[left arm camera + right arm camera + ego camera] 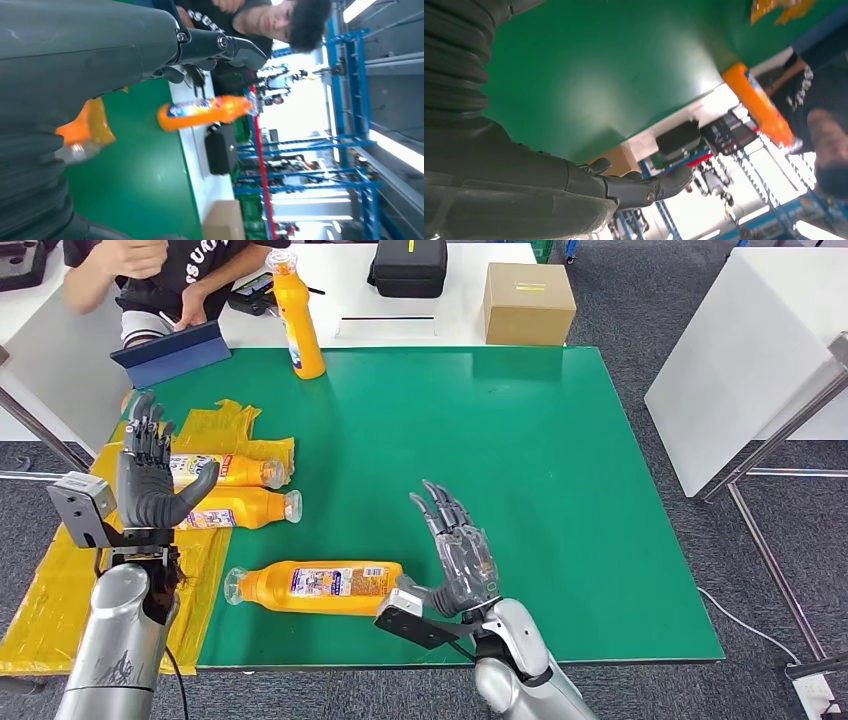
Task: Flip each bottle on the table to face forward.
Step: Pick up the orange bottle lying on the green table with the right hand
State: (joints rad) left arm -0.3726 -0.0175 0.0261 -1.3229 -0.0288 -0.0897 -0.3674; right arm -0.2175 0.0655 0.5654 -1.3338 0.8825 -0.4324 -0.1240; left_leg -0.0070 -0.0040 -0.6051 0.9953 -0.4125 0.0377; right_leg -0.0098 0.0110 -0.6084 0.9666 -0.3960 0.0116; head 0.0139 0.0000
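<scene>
Nearest the robot, the right robot hand [462, 558] hovers over the front part of the green tabletop [560, 500], fingers spread and straight, holding nothing. Its thumb side sits just beside the base end of the nearest bottle [315, 587], which lies on its side along the front of the tabletop with its clear cap pointing toward the robot's left; whether the thumb actually touches the bottle is hard to tell from the head view.

On the robot's left, the left robot hand [150, 475] is raised with palm turned inward and fingers apart, empty as well. It hangs above a crumpled yellow plastic bag [60, 590] that drapes over the left edge of the tabletop. Just beyond that hand, two more orange bottles lie on their sides, one just behind the other on the bag's edge: the middle bottle [245, 508] and the further lying bottle [235, 471], both with caps toward the right.

At the far edge of the green surface, an upright bottle [297, 315] stands on its base. Behind it is a white table with a black case [408, 267] and a cardboard box [528, 303]. A person [160, 280] sits at the far left, holding a blue-covered tablet [172, 352].
</scene>
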